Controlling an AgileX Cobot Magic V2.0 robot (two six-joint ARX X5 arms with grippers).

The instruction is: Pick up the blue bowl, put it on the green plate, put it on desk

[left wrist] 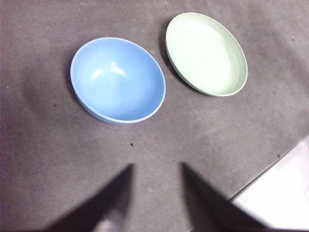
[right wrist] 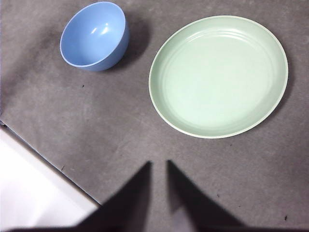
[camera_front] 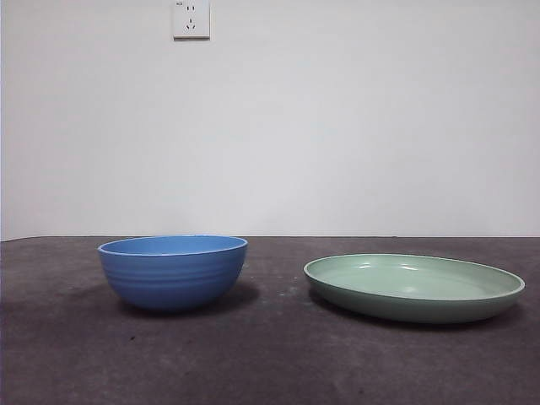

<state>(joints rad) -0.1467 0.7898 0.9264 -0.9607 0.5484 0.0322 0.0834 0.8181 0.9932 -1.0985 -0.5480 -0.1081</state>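
The blue bowl (camera_front: 173,272) stands upright and empty on the desk (camera_front: 270,363), left of the green plate (camera_front: 413,287). The plate lies flat and empty, a short gap from the bowl. In the left wrist view my left gripper (left wrist: 157,164) hovers open above the desk, short of the bowl (left wrist: 118,79), with the plate (left wrist: 206,53) beyond it. In the right wrist view my right gripper (right wrist: 158,162) hangs high over the desk near the plate (right wrist: 218,76), its jaws drawn close together and holding nothing; the bowl (right wrist: 94,36) sits further off. Neither arm shows in the front view.
A white wall with a power socket (camera_front: 191,18) rises behind the desk. The desk's edge, with pale floor (left wrist: 282,193) beyond it, shows in the left wrist view. The same edge and floor (right wrist: 34,188) show in the right wrist view.
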